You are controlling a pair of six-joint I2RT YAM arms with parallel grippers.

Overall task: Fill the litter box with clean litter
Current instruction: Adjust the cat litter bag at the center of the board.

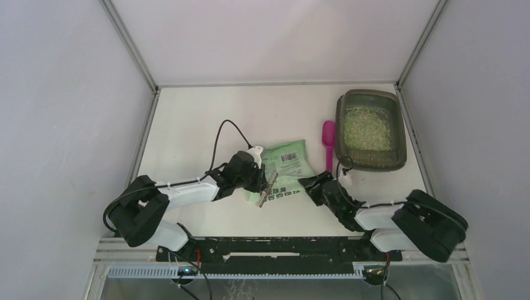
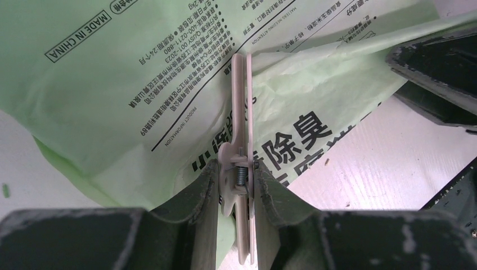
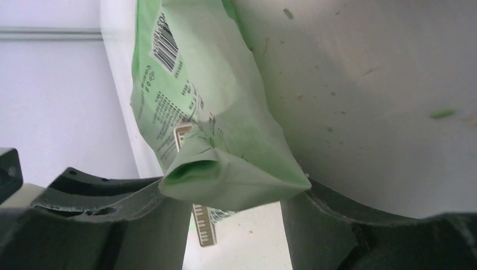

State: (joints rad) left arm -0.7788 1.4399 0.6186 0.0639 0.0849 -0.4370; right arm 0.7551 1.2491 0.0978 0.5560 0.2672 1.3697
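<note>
Left end effector (image 2: 236, 175) tight on clip (image 2: 241, 101) at "MADE IN CHINA" bag (image 2: 112, 101); right end effector (image 3: 233, 194) astride its corner, grip unclear

Top view looks down, wrist views close, all share green bag (image 1: 287, 167)

A white table (image 1: 187, 125) sits between plain pale grey walls (image 1: 62, 94) with thin metal posts (image 1: 128, 44), evenly lit.

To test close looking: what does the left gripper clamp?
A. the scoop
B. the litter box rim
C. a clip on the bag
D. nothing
C: in the left wrist view the left gripper is closed on both sides of the beige clip, which sits on the bag.
</note>
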